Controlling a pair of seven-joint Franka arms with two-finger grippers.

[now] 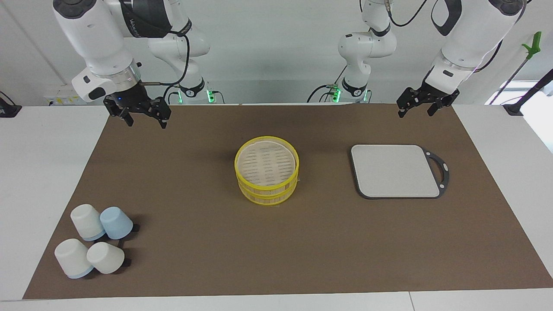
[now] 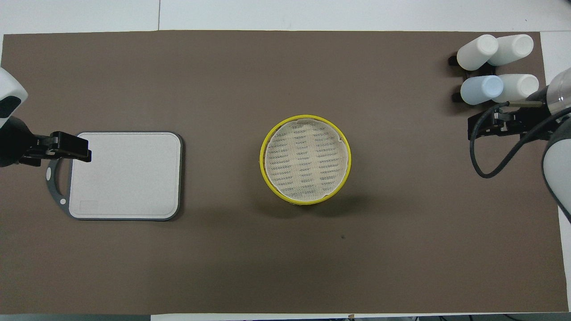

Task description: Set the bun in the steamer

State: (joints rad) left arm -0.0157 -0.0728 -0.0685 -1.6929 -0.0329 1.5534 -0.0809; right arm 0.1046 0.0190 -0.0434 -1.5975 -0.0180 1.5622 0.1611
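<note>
No bun in sight in either view: nothing on the brown mat, nothing on the grey board (image 1: pixel 395 170), nothing between the fingers of either gripper. The steamer (image 1: pixel 267 176) sits mid-desk, roughly midway between the two arms' ends, lid on or floor showing I cannot tell; from overhead only a pale slatted disc inside the yellow rim is seen, with no lump on it. Left gripper (image 1: pixel 422 106) hangs in the air over the mat, about mid-depth, at the left arm's end, fingers spread and empty; the grey board lies below it and inward, toward the steamer. Right gripper (image 1: pixel 144 113) hangs likewise over the mat, about mid-depth, at the right arm's end, fingers apart, empty. A cluster of four upturned cups (image 1: pixel 93 244), three white and one pale blue, stands at the right arm's end, farther from the robots than the steamer. Judgement: the deciding relation, which way the bun lies from a gripper, cannot be fixed yet, because the bun is not visible; it may be hidden under a cup or inside the steamer, but the views do not show that. The steamer is about equally reachable by both arms, roughly straight inward from each. The cups fall to the right arm, the board to the left. No long axis to read.
</note>
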